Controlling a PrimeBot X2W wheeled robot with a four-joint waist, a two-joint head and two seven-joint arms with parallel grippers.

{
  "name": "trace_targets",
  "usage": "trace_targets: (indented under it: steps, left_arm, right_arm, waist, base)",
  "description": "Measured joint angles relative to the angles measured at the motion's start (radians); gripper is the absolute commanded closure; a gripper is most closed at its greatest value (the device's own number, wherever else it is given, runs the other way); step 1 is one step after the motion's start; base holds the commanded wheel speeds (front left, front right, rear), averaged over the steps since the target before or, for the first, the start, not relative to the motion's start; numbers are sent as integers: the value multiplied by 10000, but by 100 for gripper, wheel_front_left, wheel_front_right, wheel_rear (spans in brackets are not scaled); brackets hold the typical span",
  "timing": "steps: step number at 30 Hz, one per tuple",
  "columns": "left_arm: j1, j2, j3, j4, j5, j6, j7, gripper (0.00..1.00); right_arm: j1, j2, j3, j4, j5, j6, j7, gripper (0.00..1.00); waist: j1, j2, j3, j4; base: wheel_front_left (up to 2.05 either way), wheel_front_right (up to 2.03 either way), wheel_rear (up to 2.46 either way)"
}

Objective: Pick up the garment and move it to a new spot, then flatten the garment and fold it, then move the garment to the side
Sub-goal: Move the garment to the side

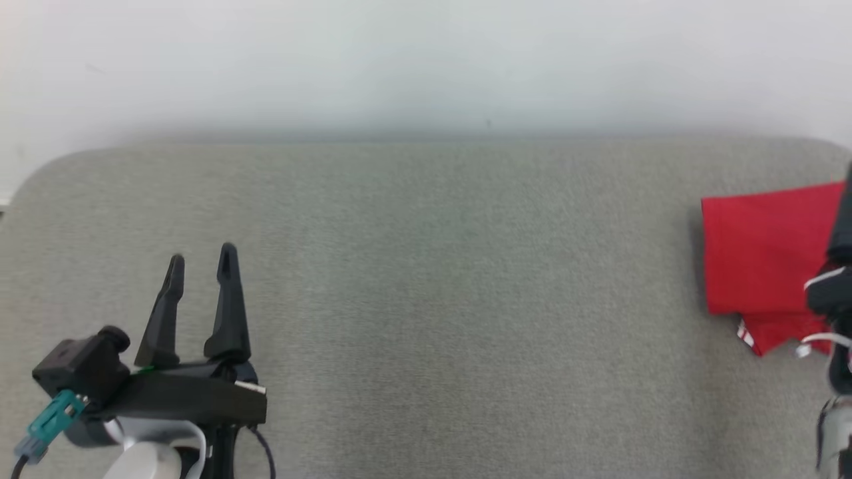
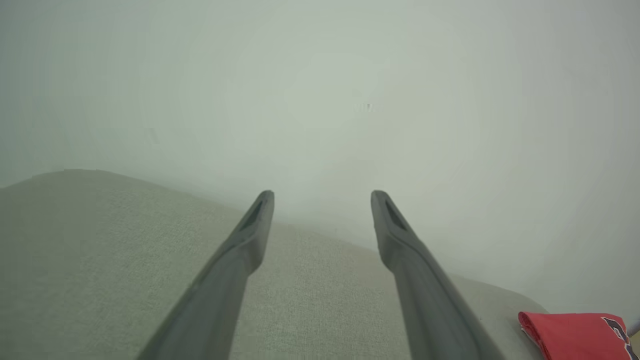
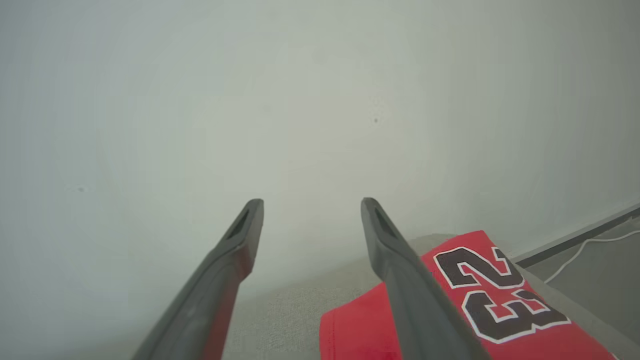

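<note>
The garment is a red jersey, folded and lying at the right end of the grey padded table. Black numerals edged in white show on the garment in the right wrist view. A corner of the garment shows at the lower right of the left wrist view. My left gripper hovers at the lower left, far from the cloth, open with nothing between its fingers. The right gripper is open above the jersey, with one finger in front of the cloth and nothing in its jaws; part of that arm crosses the jersey's right side.
A pale wall rises right behind the table's far edge. Beyond the table's right end, a grey floor strip with a white cable shows in the right wrist view. The table's corners are rounded.
</note>
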Motion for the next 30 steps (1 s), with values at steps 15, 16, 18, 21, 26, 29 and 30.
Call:
trace_targets:
  steps: [15,16,18,21,26,29,30]
  left_arm:
    - [1690,644,443,299,832,-1193,-136,0]
    - [1778,677,441,299,949,-1229,-136,0]
    - [1999,746,424,313,1147,-1344,-136,0]
    - [2290,792,376,385,1350,-1475,-136,0]
    - [2568,803,456,571,1480,-1475,-136,0]
    - [2614,767,539,604,1546,-1476,-136,0]
    - [2636,754,579,606,1586,-1475,-136,0]
  right_arm:
    - [3088,42,3576,113,3576,-2,-1607,0]
    - [3259,42,3764,56,3574,-2,-1655,0]
    - [3568,46,4079,-75,3570,-2,-1703,0]
    - [4005,48,4353,-303,3542,-2,-1724,0]
    - [4529,46,4529,-644,3120,-2,-1452,0]
    - [4769,42,4357,-744,2585,-2,-1239,0]
    - [4849,44,4289,-788,2372,-2,-1181,0]
  waist:
    - [1,0,-1214,1300]
    - [1,1,-1246,1356]
    - [1,1,-1312,1430]
    - [1,1,-1350,1457]
    - [2,1,-1283,1342]
    - [3,1,-1232,1262]
    - [3,1,-1213,1239]
  base:
    - [0,0,0]
    - [0,0,0]
    - [0,0,0]
    - [0,0,0]
    - [0,0,0]
    - [0,0,0]
    - [0,0,0]
